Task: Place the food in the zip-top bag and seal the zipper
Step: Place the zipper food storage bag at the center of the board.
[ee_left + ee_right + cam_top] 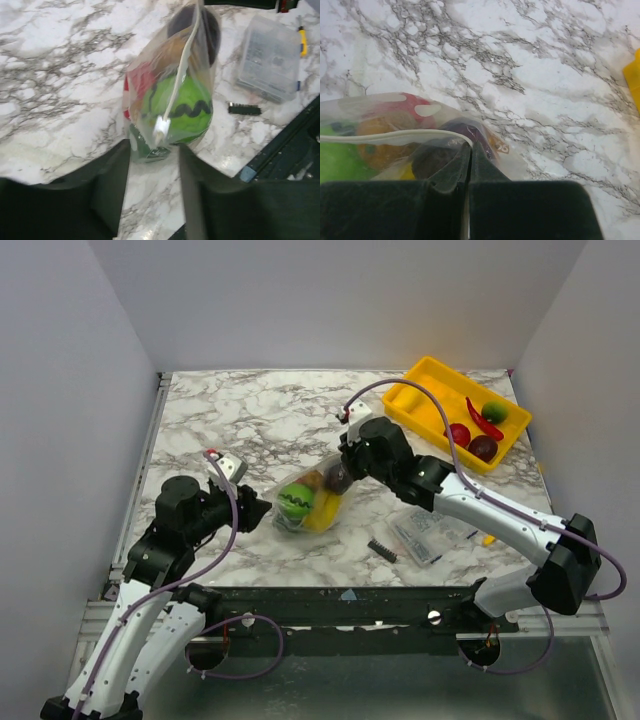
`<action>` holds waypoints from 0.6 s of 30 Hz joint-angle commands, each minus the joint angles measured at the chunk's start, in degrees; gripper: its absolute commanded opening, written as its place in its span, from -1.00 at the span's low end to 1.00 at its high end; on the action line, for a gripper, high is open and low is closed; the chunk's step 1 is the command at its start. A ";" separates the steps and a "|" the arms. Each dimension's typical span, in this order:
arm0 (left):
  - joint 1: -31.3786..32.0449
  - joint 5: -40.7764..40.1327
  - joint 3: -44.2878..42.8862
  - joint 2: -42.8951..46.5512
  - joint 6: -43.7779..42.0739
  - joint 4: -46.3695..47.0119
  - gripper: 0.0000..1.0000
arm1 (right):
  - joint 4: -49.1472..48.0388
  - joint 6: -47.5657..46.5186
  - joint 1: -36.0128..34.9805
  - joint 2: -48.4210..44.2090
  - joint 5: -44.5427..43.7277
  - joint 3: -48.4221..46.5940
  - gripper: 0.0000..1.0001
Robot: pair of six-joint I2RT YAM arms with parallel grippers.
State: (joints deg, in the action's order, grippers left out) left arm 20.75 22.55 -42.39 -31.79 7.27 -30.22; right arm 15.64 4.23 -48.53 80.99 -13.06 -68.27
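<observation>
Pinches the zipper (395, 136) between the closed fingers of the right gripper (470, 165), low centre of the right wrist view. Straddles the end of the zip-top bag (310, 502) with the left gripper (155, 165), partly open. Lies mid-frame in the top view with food (185, 107) inside.

The counter (250, 410) is white marble with grey veins. Plain pale walls close it in: a back wall (340, 300), a left wall (60, 440) and a right wall (590, 360). A dark rail (350, 605) runs along the near edge. Below it is perhaps a grey floor (380, 680). The light is soft and even.
</observation>
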 commanded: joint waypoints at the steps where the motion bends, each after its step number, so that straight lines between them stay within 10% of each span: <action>1: -0.01 -8.42 -1.11 1.42 0.14 -3.79 0.12 | -1.39 -1.29 1.69 1.18 -1.67 -0.50 -0.99; 8: -0.01 -18.63 -8.66 5.18 0.67 -6.78 0.68 | -2.53 2.74 1.69 8.60 -3.99 -5.98 -0.99; 18: -0.01 -15.35 -14.17 15.00 0.88 -11.28 0.69 | -0.04 1.96 4.06 25.06 -15.68 -16.23 -0.68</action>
State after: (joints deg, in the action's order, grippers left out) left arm 20.71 7.84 -54.96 -20.29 8.16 -36.97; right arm 13.58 5.93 -46.04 102.76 -24.40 -82.91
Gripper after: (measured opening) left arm 0.842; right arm 0.086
